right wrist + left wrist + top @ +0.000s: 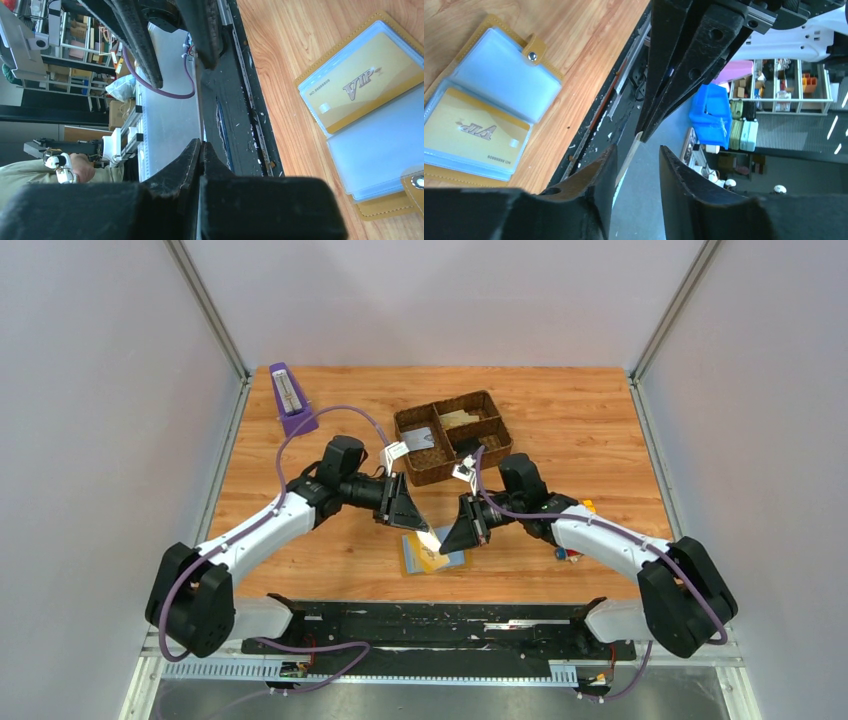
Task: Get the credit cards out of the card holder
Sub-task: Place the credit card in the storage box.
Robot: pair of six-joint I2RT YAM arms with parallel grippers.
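One gold card (471, 131) is left in the open card holder (433, 552) at the table's (560, 430) near edge, while the right gripper (201, 147) pinches another thin card (630, 159) and the left gripper (638, 150) stands half open around it.

card holder (380, 160) edge-cropped, credit card (630, 159) face visible

The card holder (491, 95) lies open on the wooden table (589, 45), gold VIP card (474, 132) in its pocket. The left gripper (638, 155) gapes beside the right gripper (647, 131), which pinches a pale card (626, 165).
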